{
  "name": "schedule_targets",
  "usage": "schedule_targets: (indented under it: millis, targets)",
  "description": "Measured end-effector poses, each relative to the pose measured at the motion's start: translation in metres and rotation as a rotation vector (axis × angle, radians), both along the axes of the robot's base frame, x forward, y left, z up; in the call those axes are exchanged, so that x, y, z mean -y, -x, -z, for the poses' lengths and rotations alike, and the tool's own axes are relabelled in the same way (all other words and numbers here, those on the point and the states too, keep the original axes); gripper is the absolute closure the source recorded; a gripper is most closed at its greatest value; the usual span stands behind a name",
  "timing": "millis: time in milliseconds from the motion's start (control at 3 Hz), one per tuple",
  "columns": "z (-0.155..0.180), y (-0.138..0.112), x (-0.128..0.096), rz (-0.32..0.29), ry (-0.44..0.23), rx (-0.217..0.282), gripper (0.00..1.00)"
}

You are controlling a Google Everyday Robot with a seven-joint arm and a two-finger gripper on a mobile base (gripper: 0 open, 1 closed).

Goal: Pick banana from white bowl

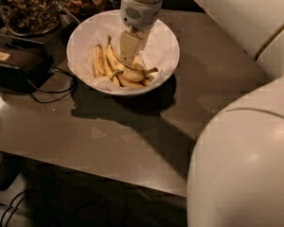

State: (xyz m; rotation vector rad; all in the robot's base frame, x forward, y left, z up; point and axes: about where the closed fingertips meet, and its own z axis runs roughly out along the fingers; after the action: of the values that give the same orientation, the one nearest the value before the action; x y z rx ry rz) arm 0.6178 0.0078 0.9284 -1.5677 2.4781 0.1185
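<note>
1. My gripper [128,55] sits low inside the bowl [167,40], upper middle of the frame. It is part open; I cannot tell whether it holds anything.
2. The banana [112,59] lies just left of my tip and runs under it, curving from upper left to lower right.
3. I judge the grasp must cross that axis.

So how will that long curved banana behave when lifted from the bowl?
Probably stiff but easily bruised: the banana looks ripe. Its curve, packed against other bananas in the white bowl, may make it pivot. The tool hangs right above it.
</note>
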Motion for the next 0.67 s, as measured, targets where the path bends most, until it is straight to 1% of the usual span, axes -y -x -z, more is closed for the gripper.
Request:
schedule_targets:
  millis: [667]
  targets:
    - [0.0057, -0.0028, -0.0012, -0.006, 0.009, -0.01, 0.45]
